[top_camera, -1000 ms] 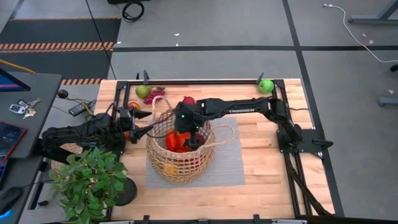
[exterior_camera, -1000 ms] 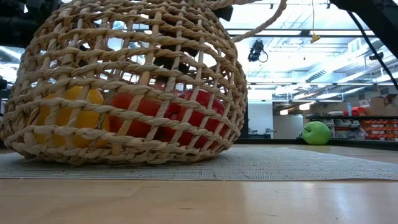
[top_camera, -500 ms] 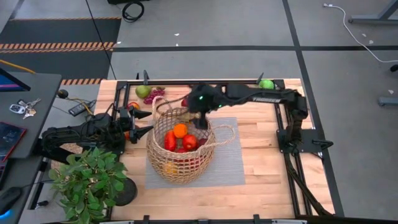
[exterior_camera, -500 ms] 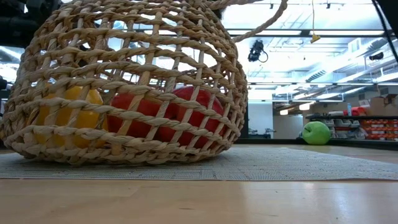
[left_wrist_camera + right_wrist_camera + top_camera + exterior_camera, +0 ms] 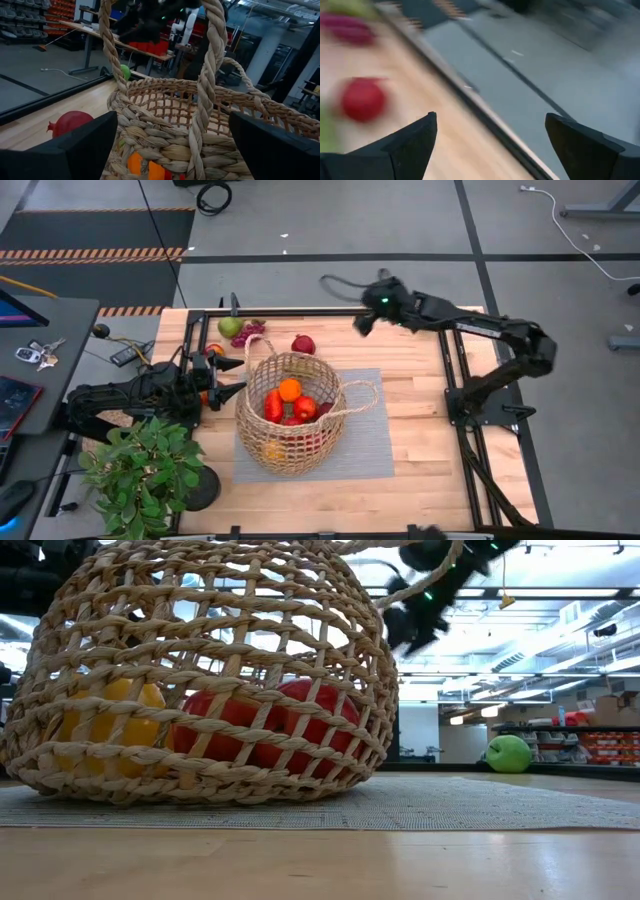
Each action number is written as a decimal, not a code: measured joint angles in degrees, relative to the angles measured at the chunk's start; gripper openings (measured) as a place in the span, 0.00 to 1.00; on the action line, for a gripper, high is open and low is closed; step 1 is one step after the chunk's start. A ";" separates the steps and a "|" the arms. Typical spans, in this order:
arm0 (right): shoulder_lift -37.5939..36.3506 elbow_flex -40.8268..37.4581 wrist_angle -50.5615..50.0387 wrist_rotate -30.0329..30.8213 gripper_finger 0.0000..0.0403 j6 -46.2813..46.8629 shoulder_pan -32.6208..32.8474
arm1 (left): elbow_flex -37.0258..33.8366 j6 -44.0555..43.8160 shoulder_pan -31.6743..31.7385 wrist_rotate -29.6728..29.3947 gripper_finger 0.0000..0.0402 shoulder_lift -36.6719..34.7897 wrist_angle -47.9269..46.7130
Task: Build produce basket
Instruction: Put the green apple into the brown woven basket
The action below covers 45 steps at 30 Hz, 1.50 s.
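Observation:
The tan woven basket [image 5: 288,420] stands on a grey mat [image 5: 365,430]. In it lie an orange piece [image 5: 290,389], red pieces [image 5: 305,408] and a yellow one [image 5: 110,725]. My left gripper [image 5: 228,392] is open and level at the basket's left side, one finger on either side of a loop handle [image 5: 207,75] without touching it. My right gripper [image 5: 362,320] is open in the air over the table's far edge, with nothing in it. A dark red piece [image 5: 302,344], a green pear [image 5: 230,327] and purple grapes [image 5: 250,332] lie behind the basket. A green apple [image 5: 510,753] sits far right.
A leafy potted plant [image 5: 140,470] stands at the near left corner beside my left arm. A dark frame rail [image 5: 300,311] runs along the far edge. Bare wood [image 5: 430,450] lies to the right of the mat.
My right gripper has risen out of the basket and swung fast toward the table's far right, tipping from pointing down to a shallow downward slant. It is open and holds nothing. The orange piece now shows on top of the red ones in the basket.

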 joint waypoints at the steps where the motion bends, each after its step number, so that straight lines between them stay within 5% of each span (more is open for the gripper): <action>1: -1.36 -2.31 0.38 1.63 0.93 1.60 -1.62 | 0.00 0.00 0.00 0.00 0.97 0.00 -0.02; 8: -5.54 -12.18 -0.49 2.29 0.93 11.50 -12.83 | 0.00 0.00 0.00 0.02 0.97 0.00 0.00; 19: 1.12 -11.79 -10.52 3.24 0.93 14.88 -22.82 | 0.00 0.00 0.02 0.02 0.97 0.00 -0.02; 29: 10.87 -9.31 -16.34 9.13 0.93 8.41 -24.26 | 0.00 0.02 0.01 0.02 0.97 0.00 -0.01; 45: 19.83 -3.81 -22.85 13.24 0.93 12.51 -25.31 | 0.00 0.01 0.02 0.02 0.97 0.00 0.00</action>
